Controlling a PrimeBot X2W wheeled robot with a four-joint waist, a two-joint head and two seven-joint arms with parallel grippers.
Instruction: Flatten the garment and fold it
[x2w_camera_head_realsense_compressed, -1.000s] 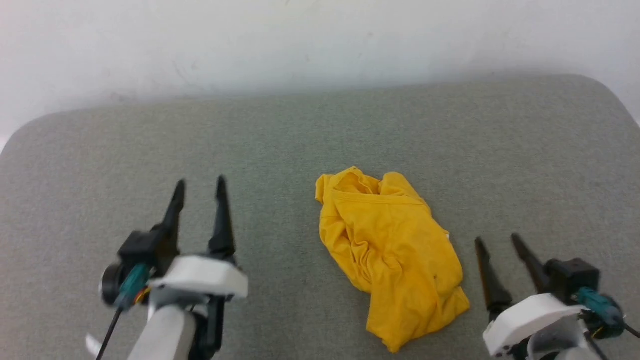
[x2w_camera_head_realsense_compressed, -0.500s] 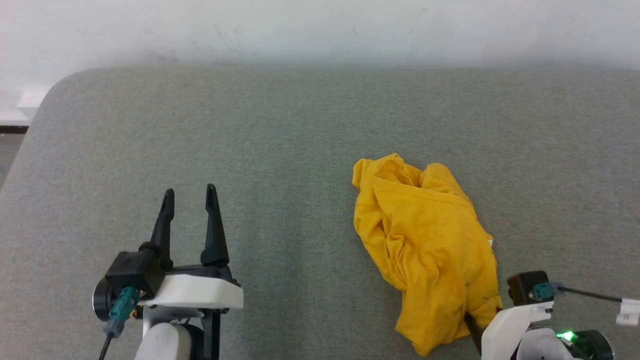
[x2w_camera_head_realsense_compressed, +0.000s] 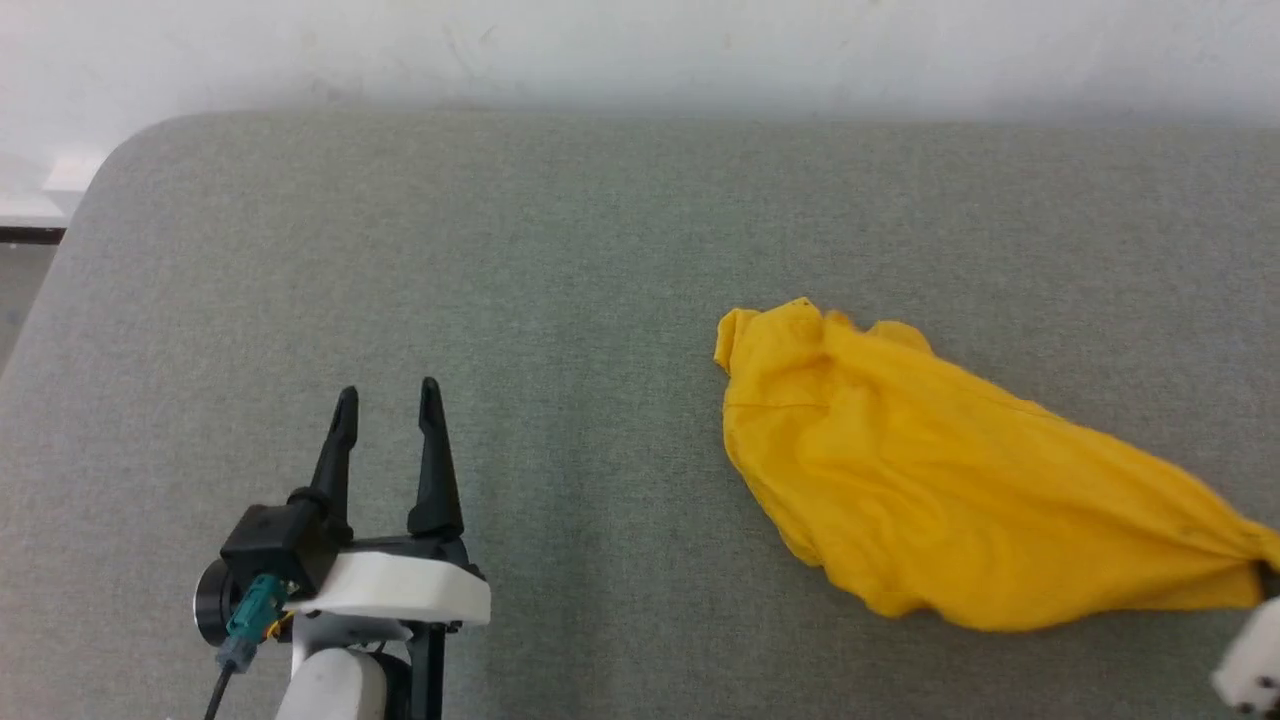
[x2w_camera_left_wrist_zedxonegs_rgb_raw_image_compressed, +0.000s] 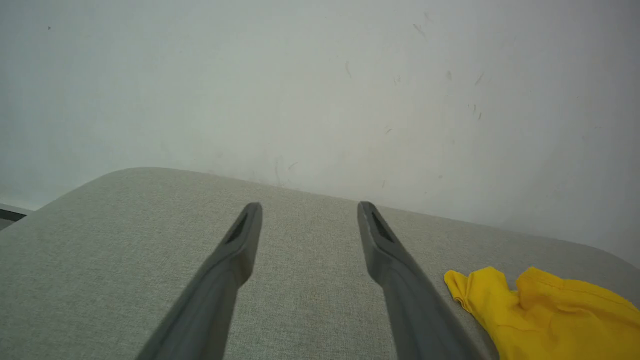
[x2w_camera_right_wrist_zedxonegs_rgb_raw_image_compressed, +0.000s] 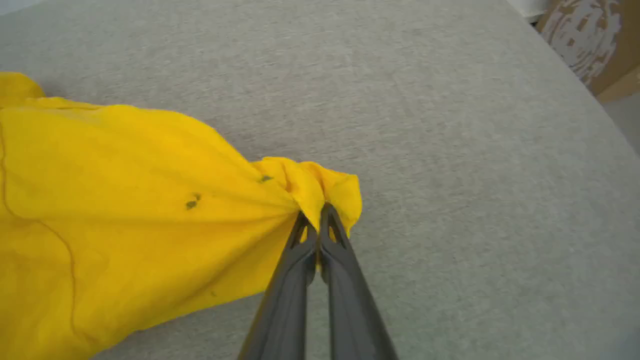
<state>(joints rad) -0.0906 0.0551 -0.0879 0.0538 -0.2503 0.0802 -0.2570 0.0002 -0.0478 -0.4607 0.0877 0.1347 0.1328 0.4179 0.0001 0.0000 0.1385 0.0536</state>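
Observation:
The garment (x2w_camera_head_realsense_compressed: 940, 490) is a bright yellow T-shirt lying on the grey cushion, stretched out toward the right edge of the head view, plain side up. In the right wrist view my right gripper (x2w_camera_right_wrist_zedxonegs_rgb_raw_image_compressed: 315, 214) is shut on a bunched edge of the garment (x2w_camera_right_wrist_zedxonegs_rgb_raw_image_compressed: 125, 200), which trails away to the left. My left gripper (x2w_camera_head_realsense_compressed: 388, 405) stands open at the lower left, well apart from the cloth, with nothing between its fingers. The left wrist view shows those spread fingers (x2w_camera_left_wrist_zedxonegs_rgb_raw_image_compressed: 240, 245) over bare cushion, and a corner of the garment (x2w_camera_left_wrist_zedxonegs_rgb_raw_image_compressed: 545, 315) at the lower right.
The grey cushion (x2w_camera_head_realsense_compressed: 500, 280) ends at a white wall (x2w_camera_head_realsense_compressed: 640, 50) behind and rounds off at the far left corner. In the right wrist view a brown patterned object (x2w_camera_right_wrist_zedxonegs_rgb_raw_image_compressed: 590, 40) stands past the cushion's edge at the top right.
My right gripper has closed on the garment's near end and pulled it rightward, stretching the crumpled heap into a long shape. The camera shifted between frames. The left gripper stays open.

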